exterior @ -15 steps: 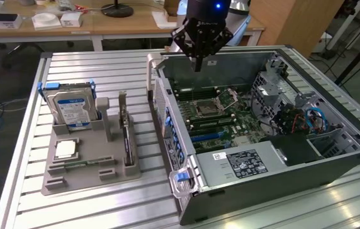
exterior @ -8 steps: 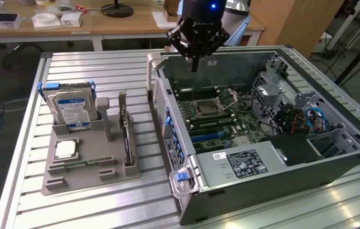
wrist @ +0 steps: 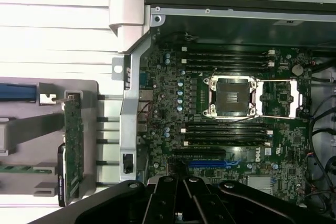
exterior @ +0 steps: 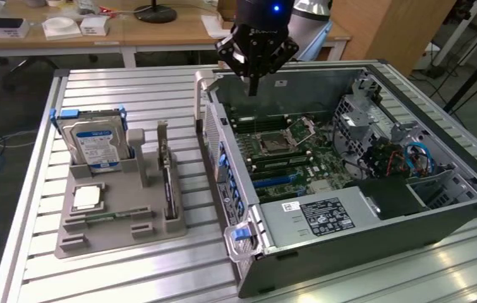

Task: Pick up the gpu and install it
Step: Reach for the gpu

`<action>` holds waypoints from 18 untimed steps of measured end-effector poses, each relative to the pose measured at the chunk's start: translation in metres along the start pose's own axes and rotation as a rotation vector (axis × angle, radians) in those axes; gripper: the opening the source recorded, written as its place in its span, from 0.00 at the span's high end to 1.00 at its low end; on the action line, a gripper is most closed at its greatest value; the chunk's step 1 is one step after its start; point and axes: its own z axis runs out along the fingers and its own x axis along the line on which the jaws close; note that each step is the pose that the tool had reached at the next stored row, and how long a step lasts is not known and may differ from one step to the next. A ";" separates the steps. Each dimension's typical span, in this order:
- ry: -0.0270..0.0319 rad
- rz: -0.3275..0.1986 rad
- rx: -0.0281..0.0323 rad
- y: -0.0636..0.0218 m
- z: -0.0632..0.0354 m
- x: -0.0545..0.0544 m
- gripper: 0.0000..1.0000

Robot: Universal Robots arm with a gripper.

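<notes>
- The end effector point(exterior: 253, 88) hangs at the upper middle of the exterior view, above the far rim of the open computer case point(exterior: 373, 252). Its fingers are drawn narrow into 1 dark prong pointing down, and they hold nothing.
- In the wrist view the end effector point(wrist: 181, 186) is a dark shape over the motherboard point(wrist: 231, 129), near the blue expansion slot point(wrist: 207, 164).
- Below it in the case lies the motherboard point(exterior: 297, 158), with the processor socket point(exterior: 273, 144) open and bare.
- The gpu point(exterior: 167, 180) is well apart from the end effector, at the middle left of the exterior view. It stands on its long edge in a slot of the grey holder point(exterior: 120, 237), just beside the case's outer wall.
- In the wrist view the gpu point(wrist: 72, 145) shows edge-on as a green and black strip with a silvery bracket at 1 end.
- On the same holder, further toward the exterior view's left, 1 hard drive point(exterior: 95, 142) with a blue-white label stands upright, and 1 square processor chip point(exterior: 86, 197) lies flat in front of it.
- Holder and case both rest on the slatted metal counter point(exterior: 103, 88).
</notes>
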 end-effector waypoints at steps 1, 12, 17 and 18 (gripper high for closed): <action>-0.0001 0.000 -0.0001 0.0000 0.0001 0.001 0.89; -0.0001 0.000 -0.0001 0.0000 0.0004 0.009 0.89; -0.0001 0.000 -0.0001 -0.0001 0.0005 0.012 0.89; 0.0000 0.000 0.0000 -0.0001 0.0005 0.013 0.89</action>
